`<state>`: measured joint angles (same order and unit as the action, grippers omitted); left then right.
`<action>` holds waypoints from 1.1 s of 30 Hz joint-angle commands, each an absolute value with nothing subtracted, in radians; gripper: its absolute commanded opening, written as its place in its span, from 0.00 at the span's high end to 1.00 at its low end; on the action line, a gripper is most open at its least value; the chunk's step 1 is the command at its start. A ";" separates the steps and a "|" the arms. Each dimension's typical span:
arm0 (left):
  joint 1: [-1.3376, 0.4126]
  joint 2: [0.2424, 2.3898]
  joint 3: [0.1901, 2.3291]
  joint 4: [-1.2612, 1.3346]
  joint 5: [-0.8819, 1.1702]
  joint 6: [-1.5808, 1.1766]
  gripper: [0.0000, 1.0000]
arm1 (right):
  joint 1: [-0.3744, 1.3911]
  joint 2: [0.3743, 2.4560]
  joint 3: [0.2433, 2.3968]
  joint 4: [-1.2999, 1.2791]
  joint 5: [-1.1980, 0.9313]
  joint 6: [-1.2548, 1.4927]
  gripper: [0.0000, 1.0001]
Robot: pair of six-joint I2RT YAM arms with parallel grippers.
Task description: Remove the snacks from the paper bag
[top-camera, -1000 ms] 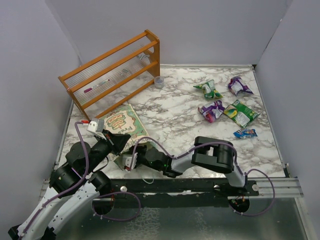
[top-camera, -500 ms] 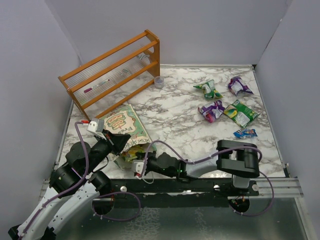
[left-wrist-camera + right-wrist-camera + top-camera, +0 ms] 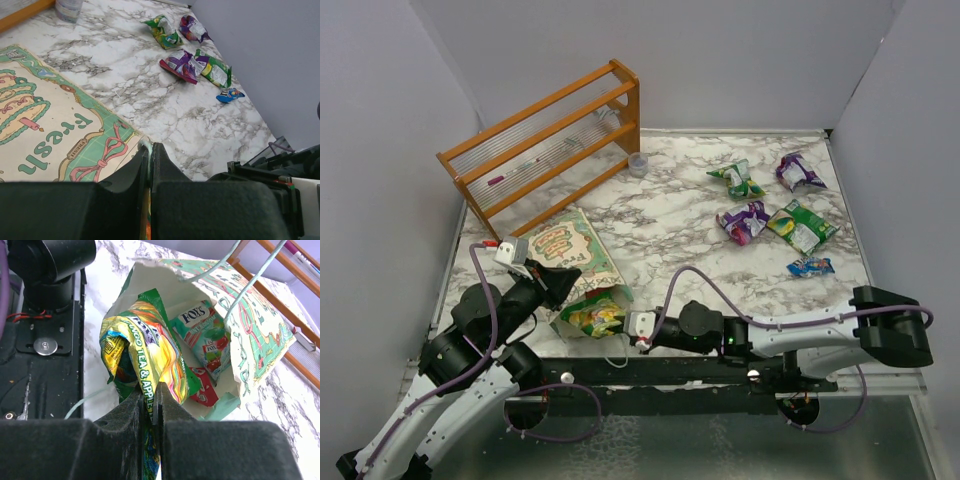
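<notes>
At the near left, my left gripper [image 3: 149, 147] is closed thin on the upper rim of the paper bag [image 3: 570, 250]. The bag lies flat on the marble table [image 3: 670, 230] with its printed front up and its mouth to the near right. Just at this mouth my right gripper [image 3: 150, 392] has its fingers narrow, pinching a yellow-green packet [image 3: 145, 355] which is half out of the bag. Behind it, inside the bag, I see a Fox's packet [image 3: 207, 340] and a red packet [image 3: 202, 390]. Well apart, at the far right of the table, lie five loose packets [image 3: 801, 225].
</notes>
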<state>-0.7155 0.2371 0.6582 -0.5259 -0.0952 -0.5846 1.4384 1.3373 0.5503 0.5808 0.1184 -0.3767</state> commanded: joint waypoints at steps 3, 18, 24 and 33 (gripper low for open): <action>-0.715 0.246 0.670 -0.515 -0.101 -0.578 1.00 | 1.442 1.218 0.552 0.470 0.074 -0.310 0.99; -0.715 0.242 0.671 -0.513 -0.104 -0.580 1.00 | 1.443 0.781 0.770 -0.246 -0.105 -0.363 0.99; -0.715 0.243 0.671 -0.514 -0.108 -0.581 1.00 | 1.442 0.651 0.665 0.077 0.417 -0.345 0.99; -0.714 0.251 0.671 -0.517 -0.108 -0.581 1.00 | 1.303 1.111 0.585 0.745 1.189 -0.607 0.98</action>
